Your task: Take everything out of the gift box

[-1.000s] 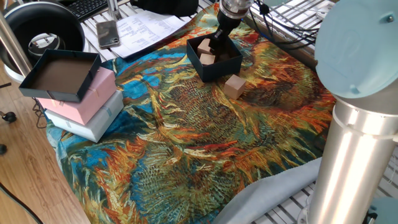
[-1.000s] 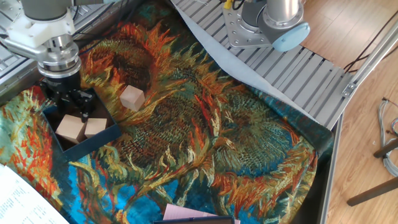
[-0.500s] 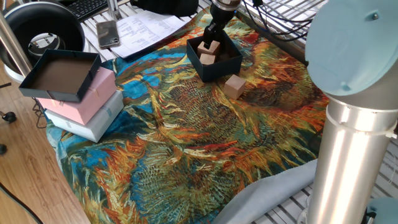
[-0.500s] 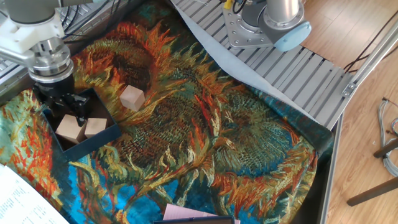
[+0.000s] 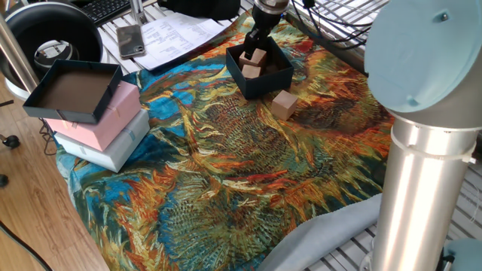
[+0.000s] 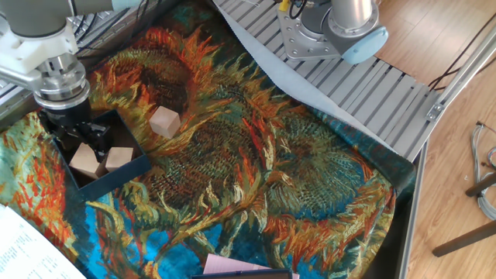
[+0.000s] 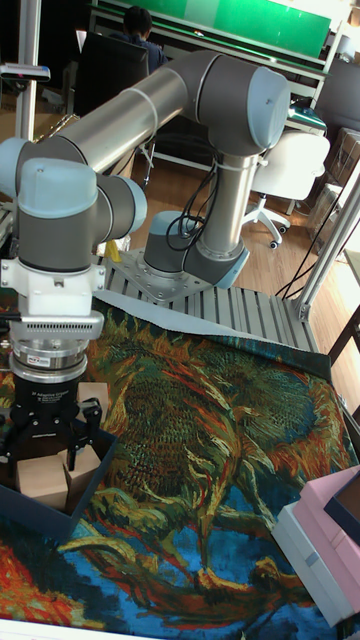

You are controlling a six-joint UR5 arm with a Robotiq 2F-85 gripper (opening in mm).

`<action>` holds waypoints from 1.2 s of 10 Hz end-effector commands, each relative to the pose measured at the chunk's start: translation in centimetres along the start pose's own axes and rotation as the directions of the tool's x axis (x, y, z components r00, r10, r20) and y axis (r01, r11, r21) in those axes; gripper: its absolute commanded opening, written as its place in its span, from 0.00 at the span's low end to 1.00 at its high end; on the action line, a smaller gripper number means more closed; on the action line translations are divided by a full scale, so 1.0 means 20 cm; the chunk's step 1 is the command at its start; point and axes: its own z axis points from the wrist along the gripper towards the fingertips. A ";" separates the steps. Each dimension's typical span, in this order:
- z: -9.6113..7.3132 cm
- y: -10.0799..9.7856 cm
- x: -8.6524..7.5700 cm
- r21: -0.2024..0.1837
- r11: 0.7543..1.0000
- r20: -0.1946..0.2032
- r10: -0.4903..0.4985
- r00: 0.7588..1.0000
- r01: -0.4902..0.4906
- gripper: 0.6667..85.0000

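Right now my tool [image 6: 79, 136] hangs low over the gift box [image 6: 124, 166], its dark fingers [image 7: 76, 424] spread apart and reaching down inside the walls, with nothing gripped between them. Two wooden cubes [image 6: 118, 158] lie inside the gift box, side by side; the bigger cube [image 6: 84, 161] sits just beside my fingers, though I cannot tell whether they touch it. A third cube [image 6: 164, 122] rests outside the gift box, near its wall, on the sunflower cloth [image 6: 256, 163] that covers the surface. Well apart from the gift box, a larger navy tray [image 5: 71, 90] sits on a pink box [image 5: 102, 120] stacked on a white box [image 5: 113, 150].
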 end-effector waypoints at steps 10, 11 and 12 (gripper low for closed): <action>0.08 -0.08 -0.04 0.031 0.999 0.041 -0.012 0.999 0.010 0.83; 0.10 -0.09 -0.05 0.033 0.999 0.047 -0.015 0.999 0.013 0.83; 0.12 -0.08 -0.05 0.026 1.000 0.053 -0.017 0.998 0.016 0.82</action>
